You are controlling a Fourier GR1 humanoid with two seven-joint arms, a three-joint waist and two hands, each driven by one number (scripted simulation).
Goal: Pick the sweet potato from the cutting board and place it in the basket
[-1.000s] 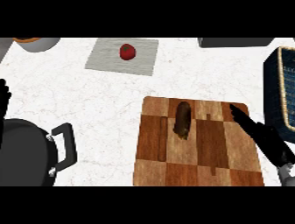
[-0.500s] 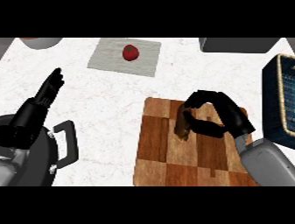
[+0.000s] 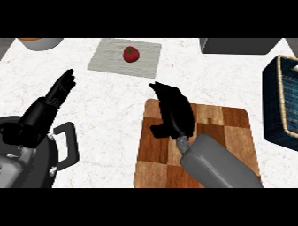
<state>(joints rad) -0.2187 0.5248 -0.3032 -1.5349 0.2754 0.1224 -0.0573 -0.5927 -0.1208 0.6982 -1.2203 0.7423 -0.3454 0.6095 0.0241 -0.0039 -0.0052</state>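
Note:
My right hand (image 3: 173,111) lies over the upper left part of the wooden cutting board (image 3: 226,132), on the spot where the sweet potato lay. Its fingers reach up and left past the board's back edge, with the thumb (image 3: 158,129) on the left side, and the hand hides the potato completely. The dark blue woven basket (image 3: 289,106) stands at the right edge, a short way from the board. My left hand (image 3: 55,96) is open at the left, fingers straight and pointing up and away.
A black pot with a handle (image 3: 65,148) sits at the lower left under my left forearm. A red tomato (image 3: 131,54) rests on a grey mat (image 3: 108,62) at the back. A grey box (image 3: 241,45) and a bowl (image 3: 40,42) stand along the far edge.
My right hand has moved left over the sweet potato, which showed between its arched fingers before and is now hidden. The left arm has held its raised pose.

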